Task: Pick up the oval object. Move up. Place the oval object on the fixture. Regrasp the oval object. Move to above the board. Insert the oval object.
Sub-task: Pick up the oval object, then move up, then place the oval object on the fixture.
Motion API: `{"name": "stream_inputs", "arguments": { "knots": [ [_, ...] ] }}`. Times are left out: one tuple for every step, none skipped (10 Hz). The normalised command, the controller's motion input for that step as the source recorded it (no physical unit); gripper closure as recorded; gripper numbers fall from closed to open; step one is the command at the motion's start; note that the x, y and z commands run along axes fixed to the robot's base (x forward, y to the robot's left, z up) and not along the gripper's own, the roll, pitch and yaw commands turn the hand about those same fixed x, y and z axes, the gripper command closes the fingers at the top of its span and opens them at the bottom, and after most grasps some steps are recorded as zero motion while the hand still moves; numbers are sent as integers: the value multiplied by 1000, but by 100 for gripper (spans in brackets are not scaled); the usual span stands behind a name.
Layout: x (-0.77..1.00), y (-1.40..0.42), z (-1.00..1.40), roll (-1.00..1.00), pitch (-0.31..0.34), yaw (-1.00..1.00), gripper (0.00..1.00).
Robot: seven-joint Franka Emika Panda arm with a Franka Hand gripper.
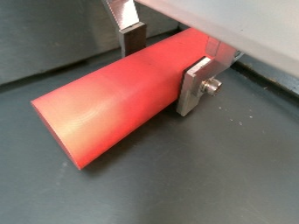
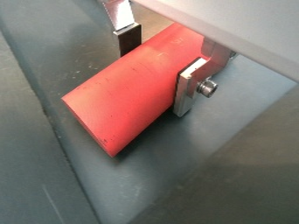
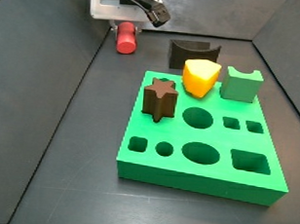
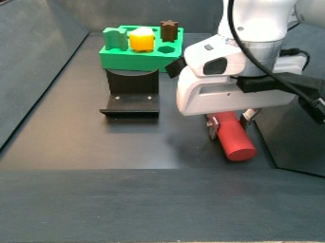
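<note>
The smooth salmon-red oval object point(image 1: 111, 101), a long rod with a flat end, is lying on the dark floor, well apart from the bright green board point(image 3: 201, 139). The gripper point(image 1: 163, 59) is straddling it, silver fingers point(image 1: 194, 83) closing against both flanks. A dark brown star peg point(image 3: 159, 96) is standing in the board; the dark notched fixture point(image 3: 192, 54) is sitting behind.
</note>
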Motion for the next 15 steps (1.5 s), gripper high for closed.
{"name": "stream_inputs", "arguments": {
  "knots": [
    [0, 0, 0, 0, 0, 0, 100],
    [0, 0, 0, 0, 0, 0, 100],
    [0, 0, 0, 0, 0, 0, 100],
    [0, 0, 0, 0, 0, 0, 100],
    [0, 0, 833, 0, 0, 0, 100],
    [-31, -65, 822, -12, 10, 17, 100],
    [-49, -54, 699, 6, 14, 15, 100],
    [-45, -37, 615, 21, 15, 10, 100],
    [-29, -15, 431, 47, 36, -6, 100],
    [-26, -13, 337, 57, 48, -10, 100],
    [0, 0, 1000, 0, 0, 0, 100],
    [-3, 4, 1000, 24, 17, -3, 100],
    [-10, 5, 1000, 27, 29, -6, 100],
    [-17, 7, 1000, 43, 39, -16, 100],
    [-23, 7, 1000, 63, 50, -25, 100]
  ]
}}
